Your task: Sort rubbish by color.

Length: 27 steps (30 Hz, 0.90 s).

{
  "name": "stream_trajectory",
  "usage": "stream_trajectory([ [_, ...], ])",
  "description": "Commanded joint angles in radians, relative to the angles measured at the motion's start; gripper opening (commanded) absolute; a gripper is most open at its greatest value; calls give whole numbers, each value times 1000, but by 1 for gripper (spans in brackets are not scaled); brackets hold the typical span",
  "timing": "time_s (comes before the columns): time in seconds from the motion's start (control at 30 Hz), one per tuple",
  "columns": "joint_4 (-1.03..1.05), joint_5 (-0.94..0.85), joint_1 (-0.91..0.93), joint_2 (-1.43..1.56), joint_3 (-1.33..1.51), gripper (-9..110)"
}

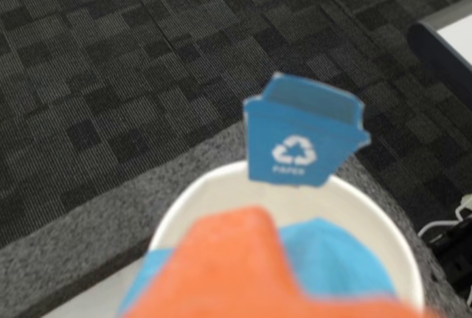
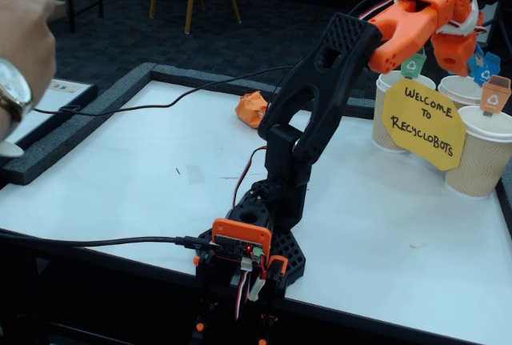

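In the wrist view my orange gripper (image 1: 247, 251) fills the bottom edge, right above a white paper cup (image 1: 369, 218) that carries a blue recycling-bin label (image 1: 299, 141). A blue piece of rubbish (image 1: 335, 263) shows under the orange finger on both sides and overlaps the cup's rim, so it looks held in the jaws. In the fixed view the gripper (image 2: 460, 57) hangs over the back cup (image 2: 458, 89) with the blue label (image 2: 486, 69). An orange crumpled piece (image 2: 252, 108) lies on the white table (image 2: 144, 161).
A cup with a green label (image 2: 414, 65) and a cup with an orange label (image 2: 496, 94) stand beside the blue one. A yellow "Welcome to Recyclobots" sign (image 2: 422, 123) hangs in front. A person's hand (image 2: 20, 33) is at the top left. Cables cross the table.
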Motion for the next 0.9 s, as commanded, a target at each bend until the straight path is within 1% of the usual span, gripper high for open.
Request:
stream_trajectory([
  [0.0, -38, -28, 12, 23, -167, 1],
  [0.33, -49, -29, 18, 0, -169, 2],
  [0.67, -37, -29, 35, 0, -166, 24],
  [0.77, -2, -29, 38, 2, -172, 27],
  [0.87, 38, -29, 43, 2, -184, 27],
])
